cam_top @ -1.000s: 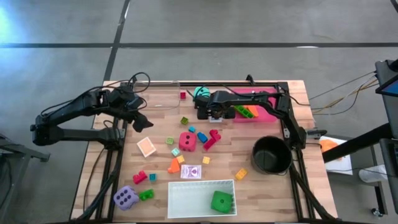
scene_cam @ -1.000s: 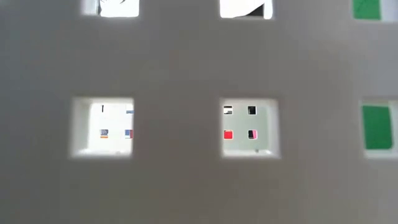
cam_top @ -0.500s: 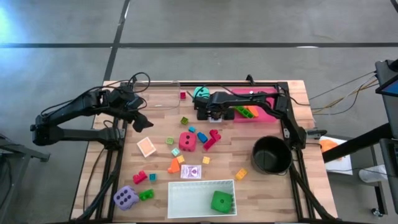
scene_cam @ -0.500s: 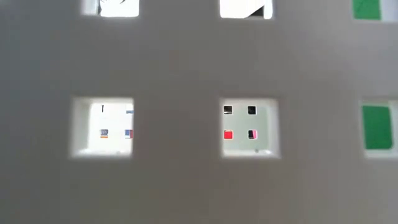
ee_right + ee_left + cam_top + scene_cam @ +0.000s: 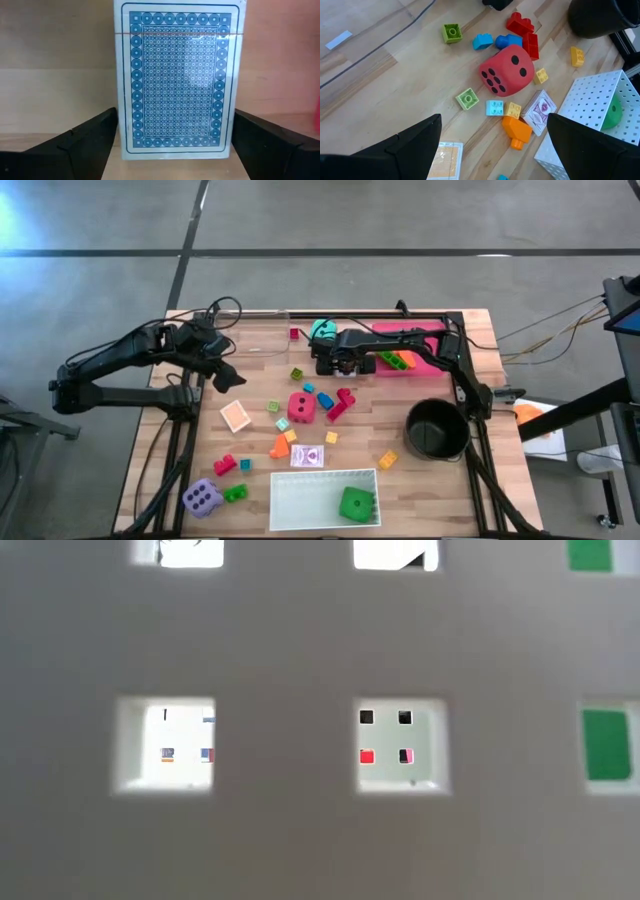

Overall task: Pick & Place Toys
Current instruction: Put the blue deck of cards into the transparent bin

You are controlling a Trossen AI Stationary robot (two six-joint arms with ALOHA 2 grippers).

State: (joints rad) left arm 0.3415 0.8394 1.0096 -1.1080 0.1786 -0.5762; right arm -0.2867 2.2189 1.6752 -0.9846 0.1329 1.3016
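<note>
My right gripper (image 5: 335,363) points down at the far middle of the table, beside the teal die (image 5: 322,330). In its wrist view a blue-backed playing-card pack (image 5: 177,80) lies flat on the wood. The open fingers (image 5: 85,145) stand on either side of its near end. My left gripper (image 5: 228,377) hangs open and empty over the table's left part. The red die (image 5: 505,70) rests mid-table among small blocks. The purple die (image 5: 202,498) sits near the front left. The green die (image 5: 356,503) lies in the white tray (image 5: 300,500).
A pink tray (image 5: 425,363) holding green and orange blocks is at the far right, with a black pot (image 5: 436,428) nearer. An orange card (image 5: 236,416) and a purple card (image 5: 307,456) lie flat. The white tray's perforated wall (image 5: 300,820) fills the low view.
</note>
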